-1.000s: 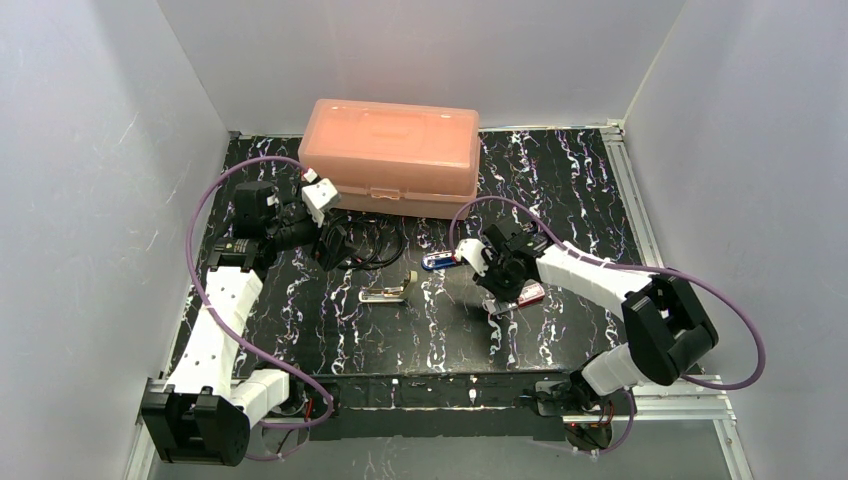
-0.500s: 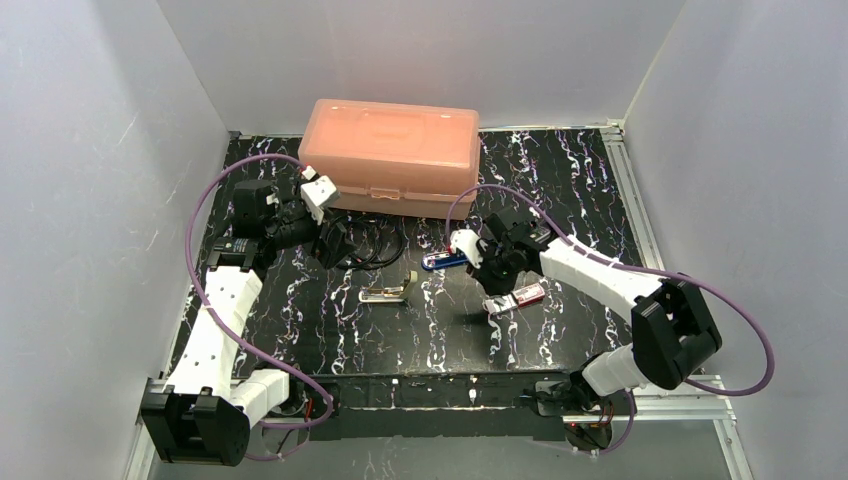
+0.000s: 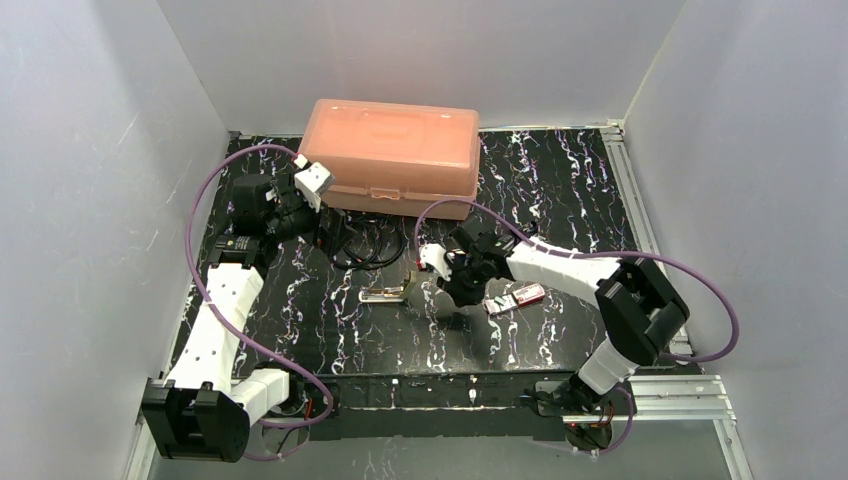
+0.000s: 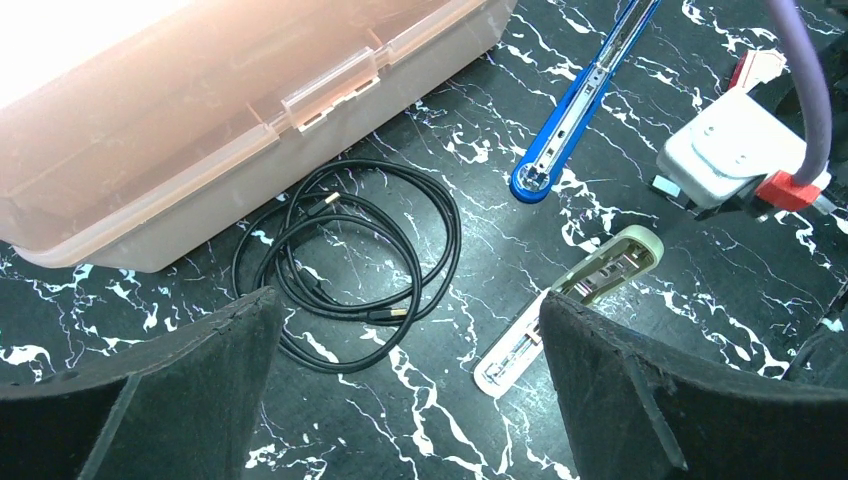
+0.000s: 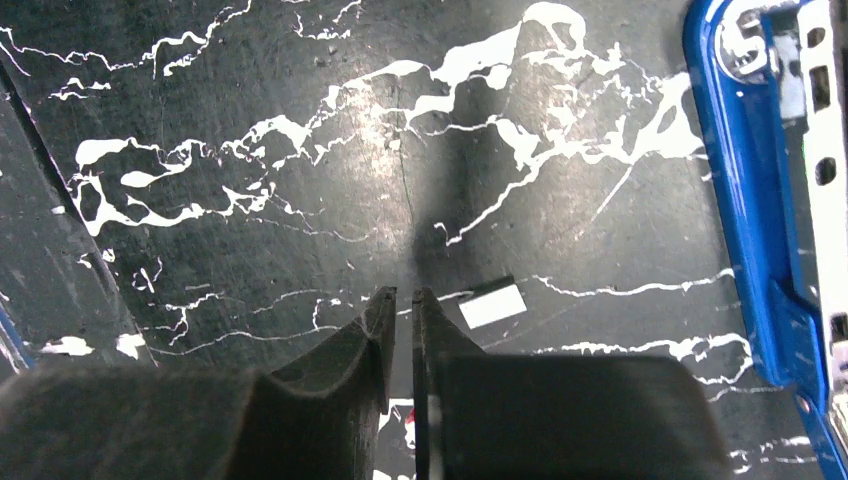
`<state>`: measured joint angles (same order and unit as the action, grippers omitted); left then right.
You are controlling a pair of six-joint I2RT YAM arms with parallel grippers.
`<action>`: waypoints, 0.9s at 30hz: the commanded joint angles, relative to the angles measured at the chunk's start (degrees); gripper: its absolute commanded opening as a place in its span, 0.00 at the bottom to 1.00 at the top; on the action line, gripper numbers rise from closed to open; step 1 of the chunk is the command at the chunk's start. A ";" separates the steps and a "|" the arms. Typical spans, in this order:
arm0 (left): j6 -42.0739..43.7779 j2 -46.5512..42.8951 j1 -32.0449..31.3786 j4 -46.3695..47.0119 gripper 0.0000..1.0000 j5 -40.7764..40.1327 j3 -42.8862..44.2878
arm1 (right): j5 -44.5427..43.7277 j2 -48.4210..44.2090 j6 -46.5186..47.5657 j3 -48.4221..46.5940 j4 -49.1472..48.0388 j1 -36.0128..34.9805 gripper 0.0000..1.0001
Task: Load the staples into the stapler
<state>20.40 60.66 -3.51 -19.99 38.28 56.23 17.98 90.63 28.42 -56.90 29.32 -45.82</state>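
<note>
progress: early, nothing loaded that I can see; blue stapler [image 4: 585, 95] and beige stapler [image 4: 570, 310] both lie open on table [image 3: 560, 180] | staples box [image 3: 520, 296]: on table just right of right gripper [image 5: 400, 300], touching neither stapler | axis: diagonal in top view, white tray end near-left, pink sleeve far-right | right gripper pinched closed, empty; left gripper [image 4: 405, 300] wide apart, empty

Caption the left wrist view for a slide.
Open left fingers frame a cable, blue stapler, pale stapler and pink case.
</note>
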 commanded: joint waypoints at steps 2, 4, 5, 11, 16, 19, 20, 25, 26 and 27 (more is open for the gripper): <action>-0.43 -1.22 -0.12 0.57 0.98 -0.22 0.79 | 0.89 0.98 -0.79 -0.82 -4.07 -0.67 0.24; 0.01 -1.25 -0.10 0.57 0.98 -0.22 0.58 | -0.45 -0.07 -0.57 -0.25 -4.75 -0.63 0.31; 0.13 -1.25 -0.14 0.71 0.99 -0.23 0.43 | -1.51 -1.04 -0.77 0.18 -5.25 -0.67 0.34; 0.43 -0.73 -0.15 1.08 0.99 0.09 -0.07 | -8.29 -2.95 -5.82 2.57 -8.05 -0.49 0.52; 0.17 -0.63 -0.11 1.27 0.98 0.13 -0.21 | -10.82 -1.31 -9.68 3.04 -8.07 -0.44 0.61; 0.08 -0.72 -0.15 1.19 0.99 0.12 -0.15 | -12.96 -0.95 -10.79 3.37 -8.51 -0.47 0.62; 0.08 -0.72 -0.11 1.24 0.98 0.07 -0.15 | -13.38 -0.90 -11.20 3.38 -8.49 -0.45 0.62; -0.02 -0.47 -0.10 1.26 0.99 0.04 -0.07 | -13.76 -0.27 -11.99 3.87 -8.30 -0.20 0.62; -0.01 -0.38 -0.10 1.26 0.98 0.09 -0.09 | -13.84 -0.04 -12.03 3.97 -8.16 -0.16 0.62; -0.03 -0.31 -0.10 1.27 0.98 0.06 0.01 | -13.74 0.40 -11.98 4.07 -8.02 -0.04 0.62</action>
<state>20.38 60.64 -3.51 -19.27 38.02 56.21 5.26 89.65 17.91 -53.54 22.31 -46.37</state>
